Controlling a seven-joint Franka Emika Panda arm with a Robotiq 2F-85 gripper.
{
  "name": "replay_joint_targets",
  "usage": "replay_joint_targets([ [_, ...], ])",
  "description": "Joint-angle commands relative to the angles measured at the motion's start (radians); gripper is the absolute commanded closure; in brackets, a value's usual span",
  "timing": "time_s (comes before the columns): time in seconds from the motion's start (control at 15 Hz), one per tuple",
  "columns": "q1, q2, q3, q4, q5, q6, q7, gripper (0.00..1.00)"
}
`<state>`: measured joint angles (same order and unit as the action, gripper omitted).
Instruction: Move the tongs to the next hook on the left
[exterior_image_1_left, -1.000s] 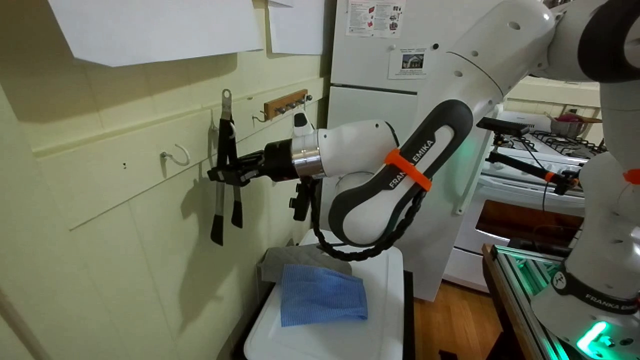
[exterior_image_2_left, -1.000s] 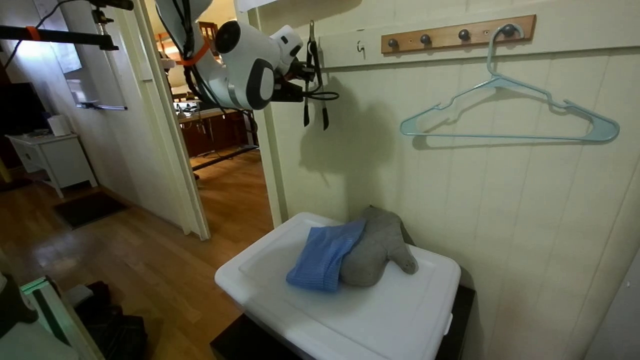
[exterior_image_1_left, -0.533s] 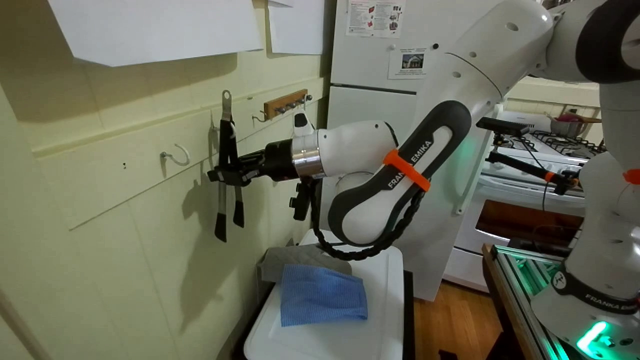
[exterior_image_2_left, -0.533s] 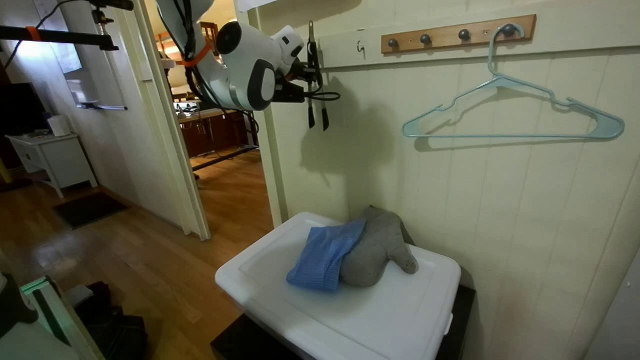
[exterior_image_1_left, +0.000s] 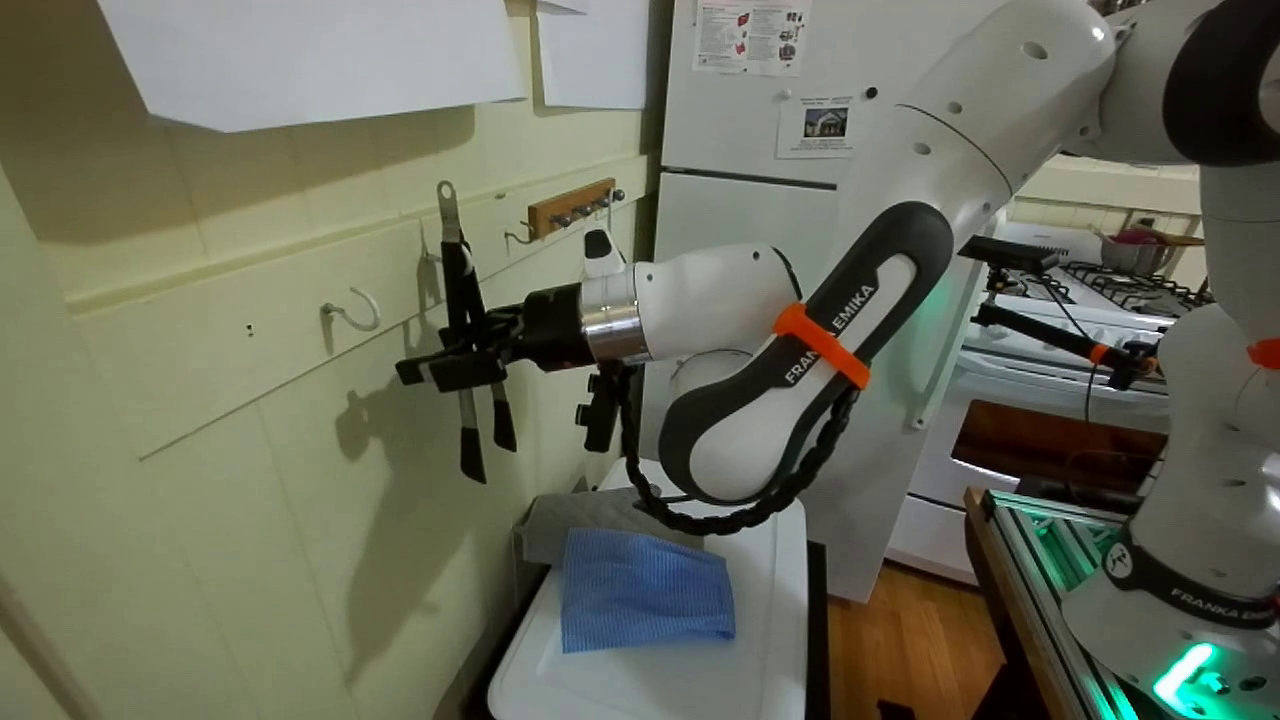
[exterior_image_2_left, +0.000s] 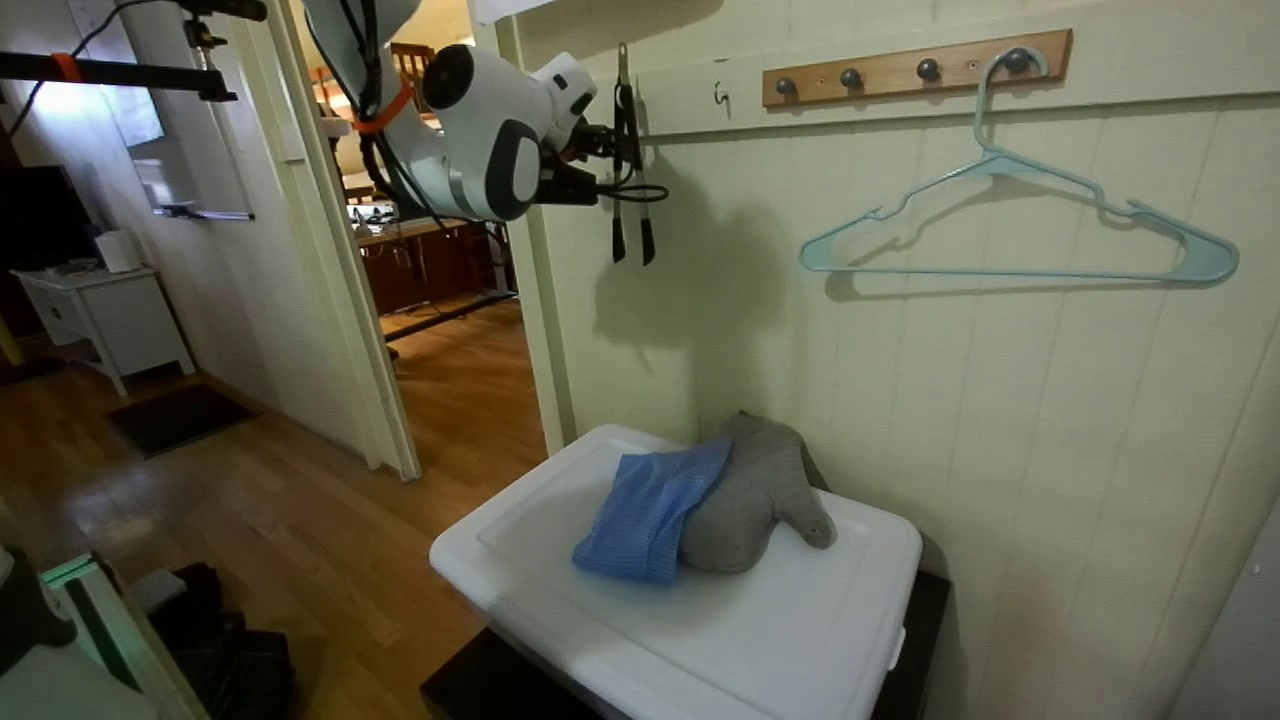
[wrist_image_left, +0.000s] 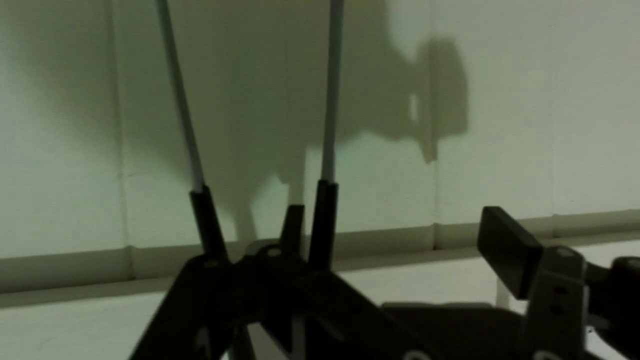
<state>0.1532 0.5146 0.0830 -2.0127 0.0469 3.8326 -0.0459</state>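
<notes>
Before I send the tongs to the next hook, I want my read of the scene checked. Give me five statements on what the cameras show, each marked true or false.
1. The gripper is shut on the tongs. False: in the wrist view the gripper stands open.
2. The tongs are spread at their lower end. True.
3. In an exterior view, the hook to the left of the tongs is bare. True.
4. The hanger hangs from the peg strip. True.
5. The cloth lies on the floor. False: the cloth lies on the white lid.
</notes>
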Motion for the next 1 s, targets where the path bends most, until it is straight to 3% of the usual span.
replay_joint_targets([
  [0.0,0.01,0.024,-0.004,0.024,-0.003,0.011,0.002,0.0],
  [0.4,0.009,0.07,0.005,0.051,-0.013,0.034,0.014,0.0],
  [0.93,0.009,0.169,0.023,0.078,-0.008,0.206,0.046,0.0],
])
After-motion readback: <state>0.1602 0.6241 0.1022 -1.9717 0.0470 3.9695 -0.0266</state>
